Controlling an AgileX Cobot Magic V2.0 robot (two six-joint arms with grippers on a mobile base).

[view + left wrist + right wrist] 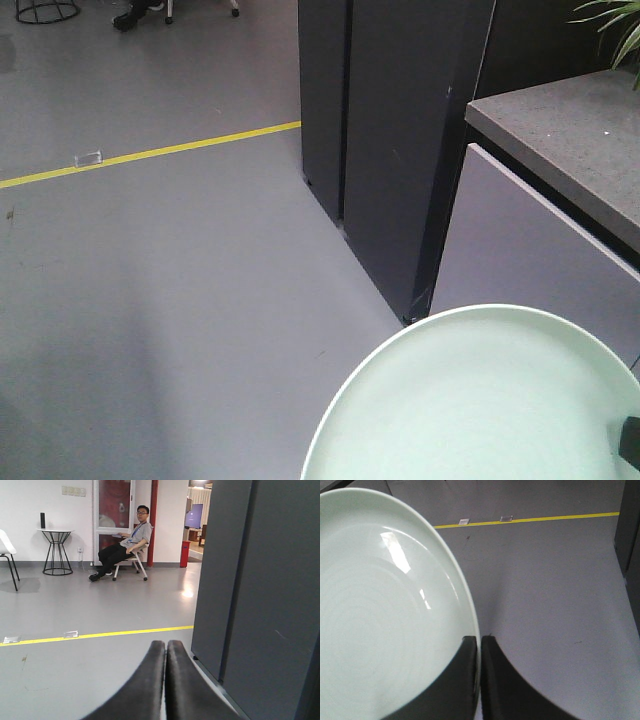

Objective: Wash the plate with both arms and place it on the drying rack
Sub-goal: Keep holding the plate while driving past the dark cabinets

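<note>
Right gripper [479,640]: fingers nearly closed, pinching the rim of the plate [380,605]. The disc extends left of the fingers, held in the air above the floor [545,580]. Left gripper [166,644]: fingers pressed together, empty, plate outside its view. No drying rack in any view.

A grey floor [150,300] is crossed by a yellow line [150,155]. A tall dark cabinet [390,150] is set beside a counter [570,130] with a pale front, over which plant leaves [615,25] are seen. Against the white wall [30,510] a round, black-legged table [56,550] and a white chair [5,547] are placed. A man [127,540] is seated near a red pillar [152,520].
</note>
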